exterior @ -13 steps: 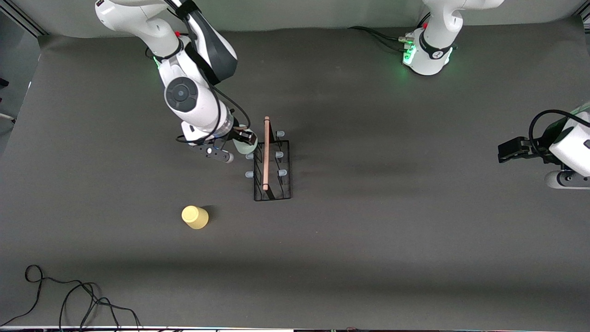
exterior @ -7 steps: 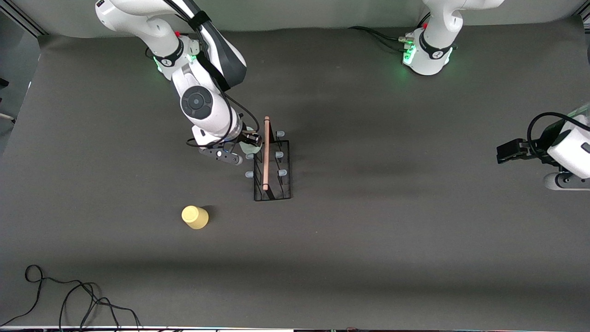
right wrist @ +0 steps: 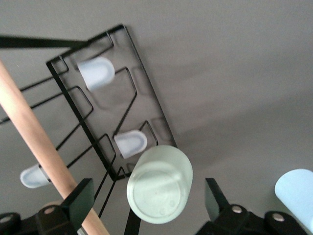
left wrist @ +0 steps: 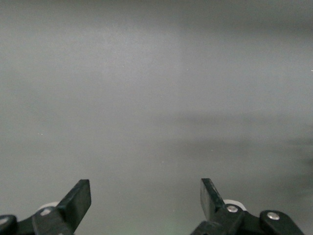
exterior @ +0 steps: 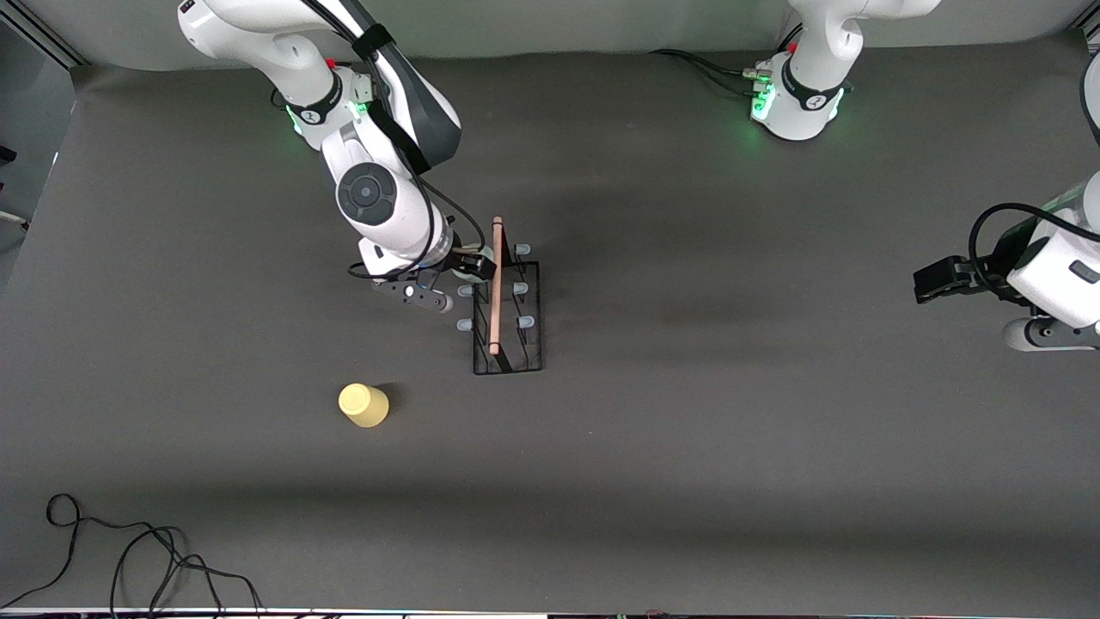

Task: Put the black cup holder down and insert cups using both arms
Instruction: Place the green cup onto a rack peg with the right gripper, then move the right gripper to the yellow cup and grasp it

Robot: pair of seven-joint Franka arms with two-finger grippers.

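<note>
The right gripper (exterior: 471, 265) is up against the black cup holder (exterior: 507, 316), at the rack's end farthest from the front camera, on the side toward the right arm's end of the tabletop (exterior: 687, 447). In the right wrist view its jaws are spread wide, and the pale green cup (right wrist: 159, 185) sits between them with clear gaps on both sides, so nothing is actually pinched. The cup's closed bottom faces that camera, and it looks to be sitting over one of the pale-tipped pegs, though the peg itself is hidden. The wooden rod handle (right wrist: 41, 149) runs just beside one finger. The light blue cup (right wrist: 296, 196) peeks in at the edge of that view.

The yellow cup (exterior: 363, 405) stands upside down on the tabletop, nearer the front camera than the rack and well apart from it.

The left gripper (exterior: 932, 282) waits over the left arm's end of the tabletop, jaws spread with nothing in them.
</note>
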